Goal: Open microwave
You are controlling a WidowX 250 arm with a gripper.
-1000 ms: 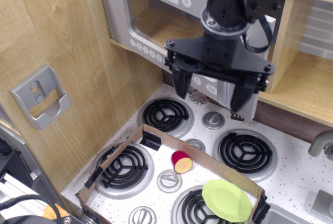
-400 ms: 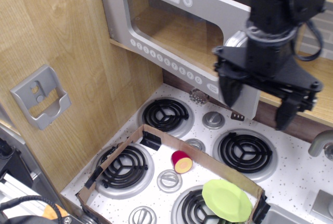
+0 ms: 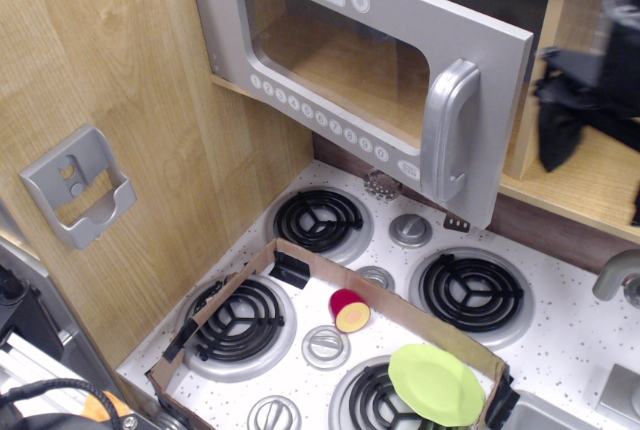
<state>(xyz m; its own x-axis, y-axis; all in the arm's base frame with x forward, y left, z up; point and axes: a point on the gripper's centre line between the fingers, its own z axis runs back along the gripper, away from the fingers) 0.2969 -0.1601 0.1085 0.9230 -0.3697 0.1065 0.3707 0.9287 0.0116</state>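
The arm has been swept from in front of the microwave to the far right edge, leaving door and handle unobstructed. The door is seen swung ajar above the stove, so opening appears underway. The jaws, blurred and cropped, lie well right of the handle; their state cannot be told

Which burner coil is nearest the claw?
The back-right burner, below the microwave handle; it lies closest to the claw at the right edge.

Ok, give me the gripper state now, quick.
Gripper: blurred at the right edge and partly out of frame, holding nothing visible; open or shut cannot be told. It is clear of the microwave handle.
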